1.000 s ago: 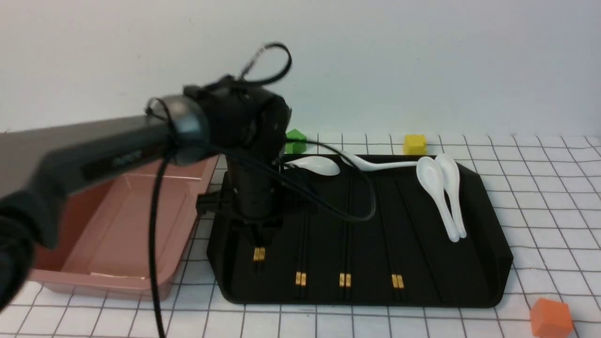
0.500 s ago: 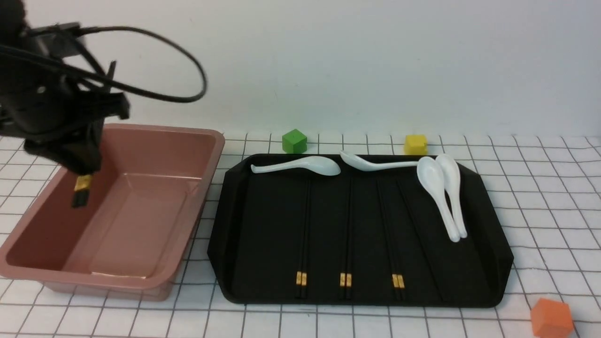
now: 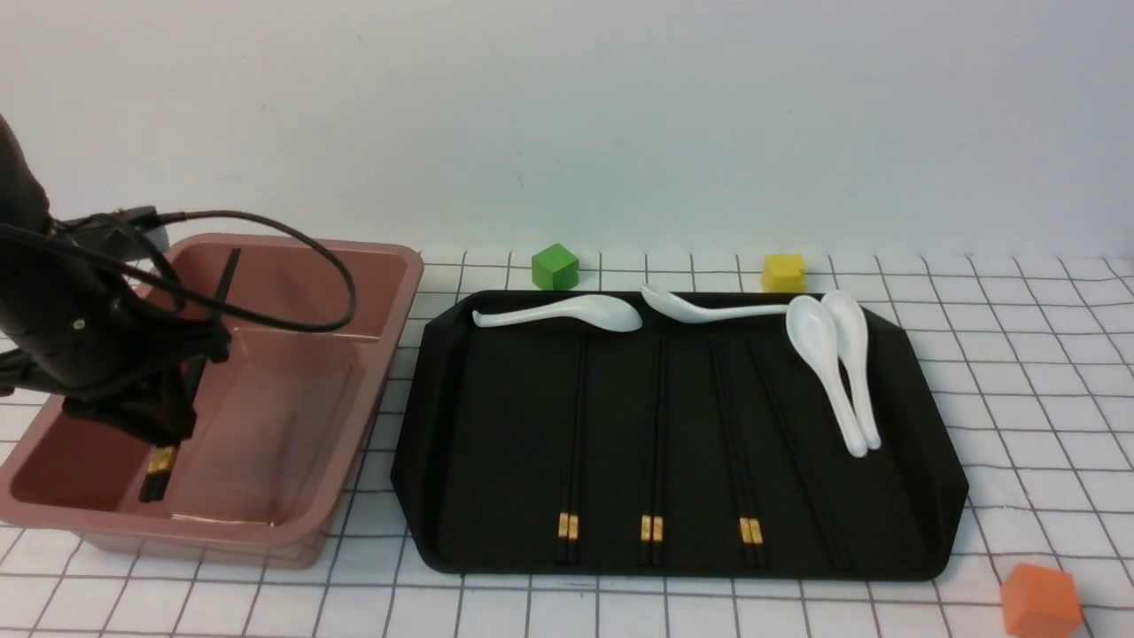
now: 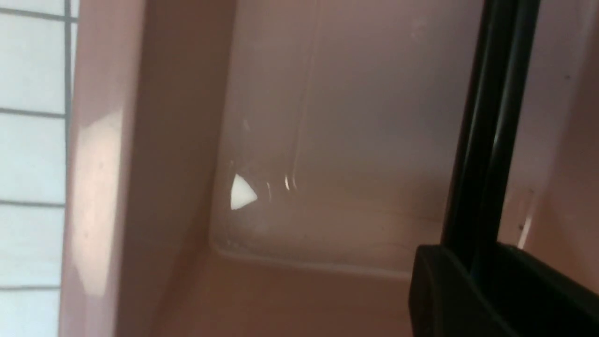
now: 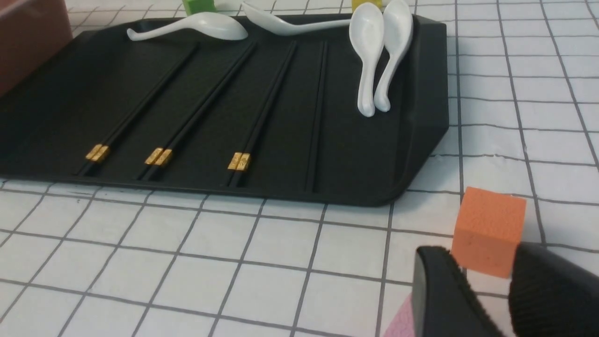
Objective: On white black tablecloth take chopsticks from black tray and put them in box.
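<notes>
My left gripper (image 3: pixel 165 436) is down inside the pinkish-brown box (image 3: pixel 390 266) at the left, shut on a pair of black chopsticks (image 3: pixel 159 474). Their gold-banded ends hang just over the box floor and their thin ends stick up behind the gripper. In the left wrist view the held chopsticks (image 4: pixel 491 117) run out from the gripper (image 4: pixel 477 255) across the box floor (image 4: pixel 351 117). Four more pairs of chopsticks (image 3: pixel 569 425) lie side by side in the black tray (image 3: pixel 921 496) on the checked tablecloth (image 3: pixel 1019 372). My right gripper (image 5: pixel 486 285) is open and empty, low over the cloth.
Several white spoons (image 3: pixel 833 372) lie along the tray's far and right parts. A green cube (image 3: pixel 555 266) and a yellow cube (image 3: pixel 783 271) sit behind the tray. An orange cube (image 5: pixel 489 229) lies just beyond my right gripper's tips, near the tray's front right corner.
My left gripper carried the chopsticks from the tray's left side over to the box, then sank lower inside it. The rest of the tray is unchanged.
</notes>
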`<state>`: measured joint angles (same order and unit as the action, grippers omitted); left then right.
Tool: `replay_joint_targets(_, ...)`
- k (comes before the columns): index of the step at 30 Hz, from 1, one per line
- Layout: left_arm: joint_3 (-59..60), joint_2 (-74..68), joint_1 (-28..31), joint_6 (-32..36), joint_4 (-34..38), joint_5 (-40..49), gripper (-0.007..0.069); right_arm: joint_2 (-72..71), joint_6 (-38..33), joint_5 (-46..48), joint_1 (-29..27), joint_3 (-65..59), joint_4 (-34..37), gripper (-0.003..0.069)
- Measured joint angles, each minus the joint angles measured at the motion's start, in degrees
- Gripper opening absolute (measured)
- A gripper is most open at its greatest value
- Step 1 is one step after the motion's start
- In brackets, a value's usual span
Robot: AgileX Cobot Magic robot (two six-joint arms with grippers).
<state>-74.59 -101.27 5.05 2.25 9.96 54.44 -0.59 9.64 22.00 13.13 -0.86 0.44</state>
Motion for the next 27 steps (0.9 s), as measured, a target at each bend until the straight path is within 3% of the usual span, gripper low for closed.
replay_joint_targets(6,0.00,-3.23,0.00,0.00,-1.64,-3.62,0.0123,0.00,0.00,0.00,0.00,0.00,0.00,0.0240)
replay_joint_targets(12,-0.20,-2.68,0.00,-0.20,-3.63,-3.76,0.0203,0.00,0.00,0.00,0.00,0.00,0.00,0.0240)
replay_joint_targets(18,-4.36,-0.76,0.00,-1.84,-4.58,1.85,0.0250,0.00,0.00,0.00,0.00,0.00,0.00,0.0240)
replay_joint_targets(22,-7.35,3.40,0.00,-3.08,-4.64,7.97,0.0180,0.00,0.00,0.00,0.00,0.00,0.00,0.0240)
replay_joint_targets(27,-5.47,13.96,0.00,-1.72,-0.99,10.27,0.0000,0.00,0.00,0.00,0.00,0.00,0.00,0.0240)
